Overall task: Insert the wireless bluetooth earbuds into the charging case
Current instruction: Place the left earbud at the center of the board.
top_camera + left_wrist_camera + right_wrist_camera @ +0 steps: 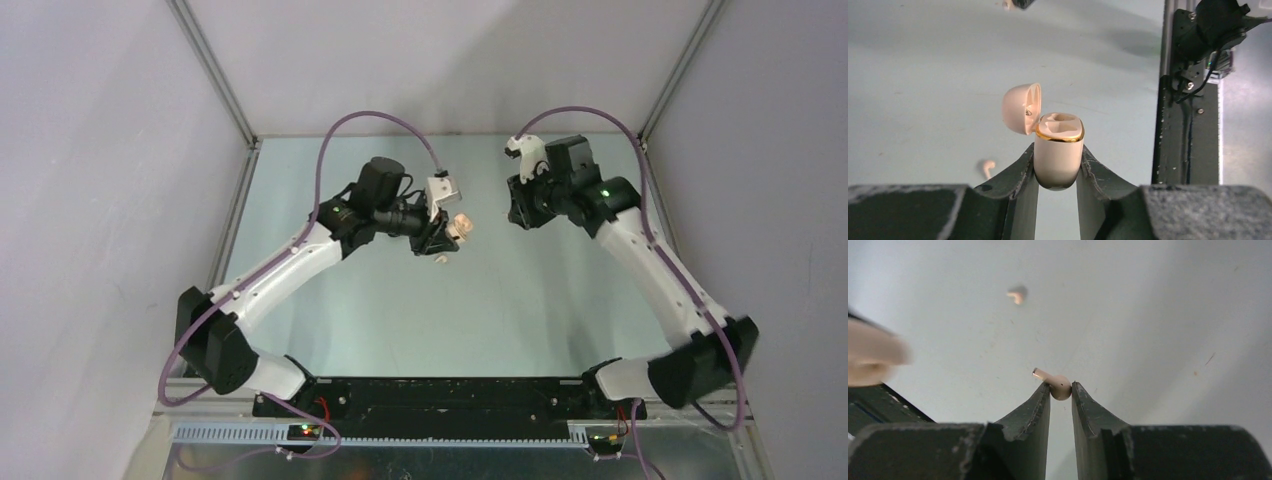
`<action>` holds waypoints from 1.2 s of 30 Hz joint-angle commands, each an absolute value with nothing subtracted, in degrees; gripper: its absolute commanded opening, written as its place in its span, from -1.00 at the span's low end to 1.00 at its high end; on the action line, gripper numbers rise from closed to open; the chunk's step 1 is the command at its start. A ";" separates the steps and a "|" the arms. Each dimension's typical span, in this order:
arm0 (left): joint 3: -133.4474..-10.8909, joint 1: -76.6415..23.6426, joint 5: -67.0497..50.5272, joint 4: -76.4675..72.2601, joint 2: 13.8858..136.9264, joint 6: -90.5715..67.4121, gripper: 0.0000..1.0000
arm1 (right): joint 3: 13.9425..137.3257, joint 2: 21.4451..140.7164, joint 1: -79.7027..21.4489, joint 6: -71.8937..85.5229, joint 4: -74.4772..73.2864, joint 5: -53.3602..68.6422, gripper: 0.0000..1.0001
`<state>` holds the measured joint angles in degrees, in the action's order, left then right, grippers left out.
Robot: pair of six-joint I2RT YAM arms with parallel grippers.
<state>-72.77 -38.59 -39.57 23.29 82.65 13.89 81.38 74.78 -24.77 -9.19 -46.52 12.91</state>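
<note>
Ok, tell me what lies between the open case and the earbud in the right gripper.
Only bare table, in the top view, between the case and the right gripper; the loose earbud lies aside.

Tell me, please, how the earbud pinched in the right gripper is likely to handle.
The earbud looks smooth and rounded, so it may slip or pivot in the right gripper. It is tiny, so probably very light.

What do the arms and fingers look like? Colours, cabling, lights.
Left arm and right arm: white link shells, black joint housings. A purple cable runs along each, looping over the wrist. A green light glows on the right arm. Fingers are dark, wedge-shaped, with scuffed edges.
</note>
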 commanded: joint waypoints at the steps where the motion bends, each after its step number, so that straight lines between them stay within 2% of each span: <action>1: -75.26 -36.43 -39.31 28.11 76.77 23.76 -0.96 | 80.25 83.84 -22.10 -12.69 -50.85 13.37 -0.49; 7: -74.49 -35.48 -36.84 34.58 71.97 33.58 -0.97 | 82.78 99.41 -21.82 -15.72 -52.23 11.78 -0.49; 11: -71.88 -32.63 -36.69 34.57 69.30 34.98 -0.98 | 92.05 113.19 -21.84 -16.57 -56.45 11.80 -0.49; 19: -62.84 -27.41 -37.72 26.19 64.96 30.16 -0.97 | 99.08 123.94 -24.36 -16.35 -57.23 8.34 -0.46; 24: -61.94 -27.16 -37.55 24.49 65.92 28.16 -0.98 | 100.68 126.18 -25.65 -16.23 -57.00 6.96 -0.34; 28: -61.95 -27.16 -37.83 23.46 66.77 26.11 -0.99 | 99.60 124.72 -25.31 -16.00 -55.24 6.95 0.09; 30: -61.34 -27.20 -38.46 22.18 66.68 24.84 -0.99 | 98.02 122.07 -24.70 -15.60 -53.78 7.24 0.22; 36: -58.96 -27.17 -39.78 18.55 65.08 21.75 -0.99 | 90.81 115.31 -21.40 -11.79 -47.16 13.69 0.29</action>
